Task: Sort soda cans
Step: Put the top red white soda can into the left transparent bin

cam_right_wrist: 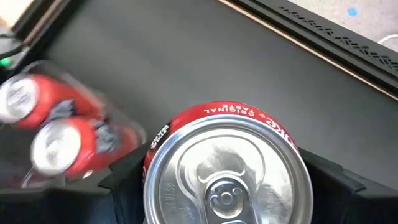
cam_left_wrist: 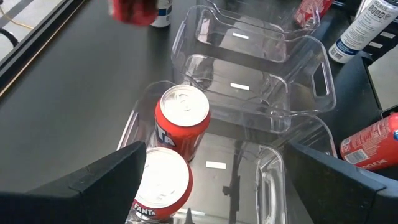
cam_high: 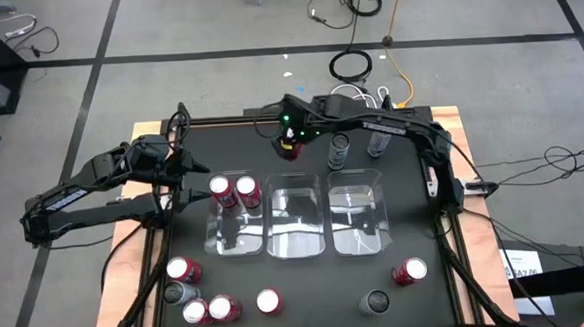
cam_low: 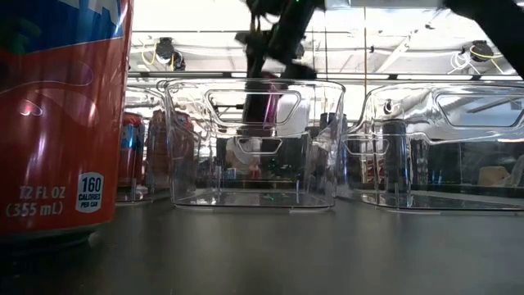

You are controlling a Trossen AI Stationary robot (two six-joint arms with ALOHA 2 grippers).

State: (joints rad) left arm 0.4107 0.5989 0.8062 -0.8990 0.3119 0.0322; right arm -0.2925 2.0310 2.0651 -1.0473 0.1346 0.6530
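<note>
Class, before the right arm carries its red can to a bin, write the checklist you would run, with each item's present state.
1. Right claw around the red can: ok, fingers on both sides.
2. Can lifted off the table: ok.
3. Middle bin empty: ok.
4. Left bin has room beside its two red cans: ok.
5. Left claw open, clear of the path: not ok, it hangs over the left bin.

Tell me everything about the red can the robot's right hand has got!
The red can is a small round metal drink can with a shiny silver top and pull tab. White letters run around its red rim. It stands upright between the right gripper fingers, which close on its sides, at the far side of the table, behind the clear bins. It is held up off the table.
</note>
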